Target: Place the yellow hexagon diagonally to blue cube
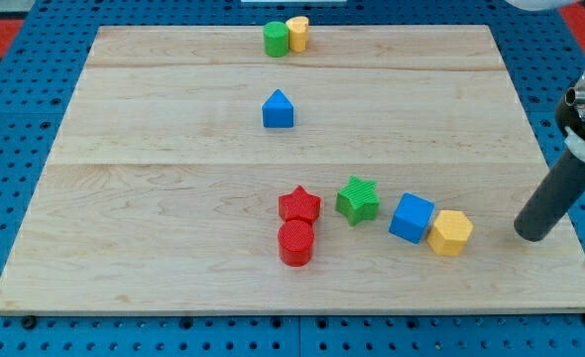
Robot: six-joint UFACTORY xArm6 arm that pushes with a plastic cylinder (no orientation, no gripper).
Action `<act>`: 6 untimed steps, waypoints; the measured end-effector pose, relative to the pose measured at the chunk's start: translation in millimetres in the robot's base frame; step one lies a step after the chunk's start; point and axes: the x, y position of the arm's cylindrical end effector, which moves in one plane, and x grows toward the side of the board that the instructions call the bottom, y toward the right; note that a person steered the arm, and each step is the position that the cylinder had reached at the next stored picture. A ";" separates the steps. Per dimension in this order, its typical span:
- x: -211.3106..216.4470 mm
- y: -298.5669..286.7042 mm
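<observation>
The yellow hexagon (451,232) lies near the view's bottom right, touching the lower right side of the blue cube (411,217). My tip (531,234) rests on the board to the right of the yellow hexagon, with a clear gap between them. The dark rod rises from the tip toward the view's upper right.
A green star (358,199) sits left of the blue cube. A red star (299,205) is above a red cylinder (296,243). A blue triangle-shaped block (279,109) is at mid board. A green cylinder (276,39) and a yellow block (297,33) touch at the view's top.
</observation>
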 end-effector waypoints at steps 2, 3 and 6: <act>49.8 15.4; 75.3 3.2; -31.4 -112.7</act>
